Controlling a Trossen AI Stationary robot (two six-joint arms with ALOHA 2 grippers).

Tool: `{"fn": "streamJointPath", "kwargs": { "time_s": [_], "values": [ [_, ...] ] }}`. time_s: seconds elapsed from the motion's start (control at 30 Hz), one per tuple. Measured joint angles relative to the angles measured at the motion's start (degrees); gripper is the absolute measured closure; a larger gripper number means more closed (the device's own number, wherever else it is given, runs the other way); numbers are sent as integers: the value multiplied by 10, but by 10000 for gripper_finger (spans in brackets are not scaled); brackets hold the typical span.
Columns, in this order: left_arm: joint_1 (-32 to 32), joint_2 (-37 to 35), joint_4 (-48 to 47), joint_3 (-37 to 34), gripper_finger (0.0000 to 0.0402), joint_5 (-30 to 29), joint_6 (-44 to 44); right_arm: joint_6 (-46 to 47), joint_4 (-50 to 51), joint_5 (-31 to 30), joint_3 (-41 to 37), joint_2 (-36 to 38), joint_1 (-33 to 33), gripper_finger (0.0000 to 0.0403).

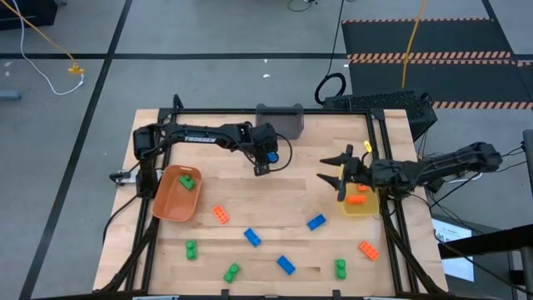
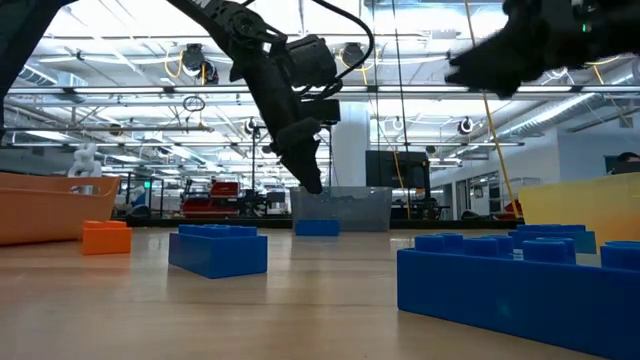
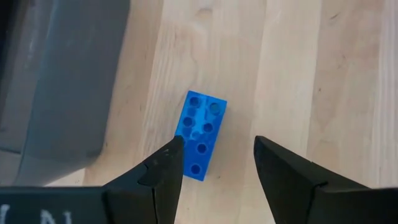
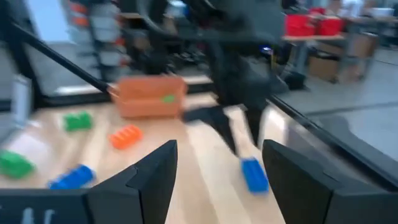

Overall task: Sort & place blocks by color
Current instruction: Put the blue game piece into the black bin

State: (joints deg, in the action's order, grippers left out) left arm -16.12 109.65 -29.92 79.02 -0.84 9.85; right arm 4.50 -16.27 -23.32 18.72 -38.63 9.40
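With jaws parted and empty, the left gripper (image 3: 214,163) hangs over a blue block (image 3: 201,134) lying directly below it beside the grey bin (image 1: 280,121); the right gripper (image 1: 333,169), likewise parted, hovers at the yellow bin (image 1: 360,207); most blocks remain scattered on the worktop (image 1: 300,187).

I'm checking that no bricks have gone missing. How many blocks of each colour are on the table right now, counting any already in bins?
Green blocks: 4, one in the orange bin
Orange blocks: 4, two in the yellow bin
Blue blocks: 4, one beside the grey bin
Total: 12
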Motion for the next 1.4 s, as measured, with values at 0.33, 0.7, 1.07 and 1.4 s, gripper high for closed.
{"fn": "streamJointPath", "kwargs": {
  "time_s": [0.33,0.7,1.07,1.4],
  "values": [
    [-6,0,-48,0,197,15,-13,67,2,-11,-38,-5,-59,177],
    [12,-8,-22,0,197,20,-28,44,-88,-5,-34,-14,-77,177],
    [3,-7,-7,0,197,44,-36,38,-36,-6,-34,-21,-77,177],
    [0,-7,2,0,197,49,-36,33,-56,-9,-34,-26,-94,177]
  ]
}}
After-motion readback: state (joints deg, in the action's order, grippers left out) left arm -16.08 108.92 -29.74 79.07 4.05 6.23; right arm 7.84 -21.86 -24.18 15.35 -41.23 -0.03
